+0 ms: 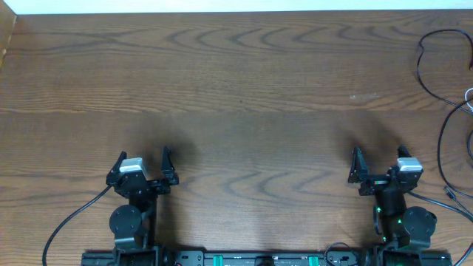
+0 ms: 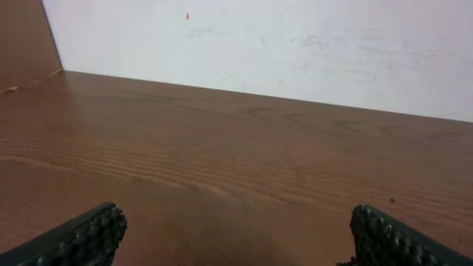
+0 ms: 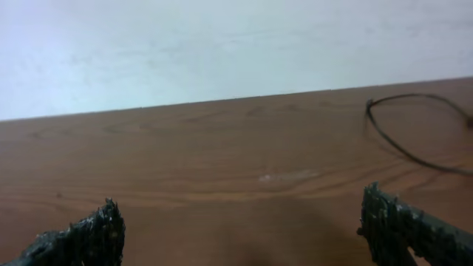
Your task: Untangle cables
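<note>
Thin black cables [image 1: 441,140] lie in loops at the far right edge of the table, running off the right side of the overhead view. A short bit of a white cable [image 1: 468,95] shows among them at the edge. One black loop [image 3: 414,129] shows at the upper right of the right wrist view. My left gripper [image 1: 143,157] is open and empty near the front left, far from the cables. My right gripper [image 1: 380,154] is open and empty near the front right, left of the cables. The left wrist view shows only open fingers [image 2: 236,236] over bare wood.
The wooden table [image 1: 236,96] ends at a white wall along the back [image 2: 259,44]. A raised wooden edge [image 1: 7,37] stands at the far left. Thick black arm cables [image 1: 70,218] trail from the grippers at the front.
</note>
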You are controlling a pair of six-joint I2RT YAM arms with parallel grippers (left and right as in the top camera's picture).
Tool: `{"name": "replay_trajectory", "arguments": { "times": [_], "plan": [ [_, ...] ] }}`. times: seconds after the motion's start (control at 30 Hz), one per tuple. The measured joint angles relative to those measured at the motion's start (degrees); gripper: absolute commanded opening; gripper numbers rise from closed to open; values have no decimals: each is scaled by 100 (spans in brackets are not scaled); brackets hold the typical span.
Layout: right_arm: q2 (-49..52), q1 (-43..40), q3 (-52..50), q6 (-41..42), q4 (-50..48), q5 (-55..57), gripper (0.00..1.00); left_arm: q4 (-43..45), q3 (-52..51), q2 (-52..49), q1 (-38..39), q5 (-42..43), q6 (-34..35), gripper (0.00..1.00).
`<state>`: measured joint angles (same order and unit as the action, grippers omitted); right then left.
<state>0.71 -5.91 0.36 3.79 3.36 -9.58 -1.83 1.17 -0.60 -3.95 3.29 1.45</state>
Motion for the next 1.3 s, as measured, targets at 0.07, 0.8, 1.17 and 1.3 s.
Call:
{"name": "replay_trajectory", "arguments": {
  "times": [0.07, 0.8, 1.17, 1.3],
  "plan": [
    [0, 50, 0, -155, 2, 24, 99, 0, 0, 0, 0, 0, 0, 98],
    [0, 59, 0, -428, 2, 42, 99, 0, 0, 0, 0, 0, 0, 98],
    [0, 343, 0, -431, 2, 46, 99, 0, 0, 0, 391, -2, 0, 98],
    [0, 343, 0, -431, 2, 46, 99, 0, 0, 0, 413, -4, 0, 98]
  ]
}}
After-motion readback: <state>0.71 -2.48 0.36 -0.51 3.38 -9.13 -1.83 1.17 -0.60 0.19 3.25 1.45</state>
